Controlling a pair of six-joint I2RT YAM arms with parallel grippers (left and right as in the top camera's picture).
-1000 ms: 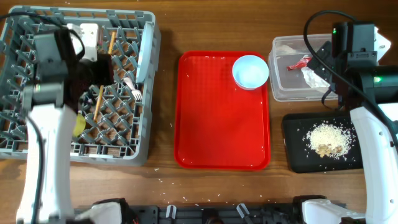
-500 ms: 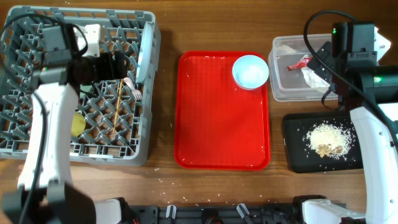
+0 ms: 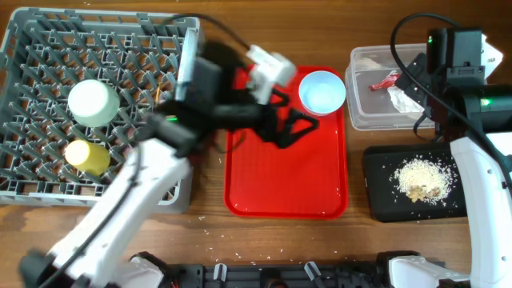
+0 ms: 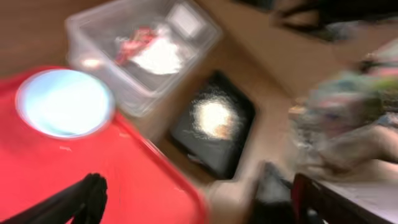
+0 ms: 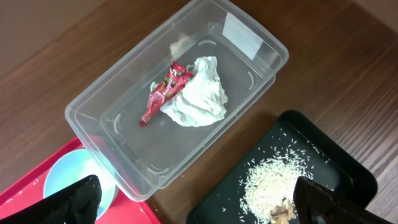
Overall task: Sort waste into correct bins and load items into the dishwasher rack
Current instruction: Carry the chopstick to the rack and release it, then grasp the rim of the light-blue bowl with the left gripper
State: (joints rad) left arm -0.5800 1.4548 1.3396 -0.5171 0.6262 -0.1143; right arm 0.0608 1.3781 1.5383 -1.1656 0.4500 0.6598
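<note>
Your left gripper hangs over the red tray at mid-tabletop, fingers apart, holding nothing; the left wrist view is blurred. The light blue bowl sits upright in the tray's far right corner, near that gripper, not touching. Your right gripper is above the clear tub by the right edge, fingers spread, empty. In the tub the red wrapper lies against the white napkin. Rice scraps are piled on the black tray, on the tub's front side. The grey rack by the left edge holds the pale green bowl and the yellow cup.
</note>
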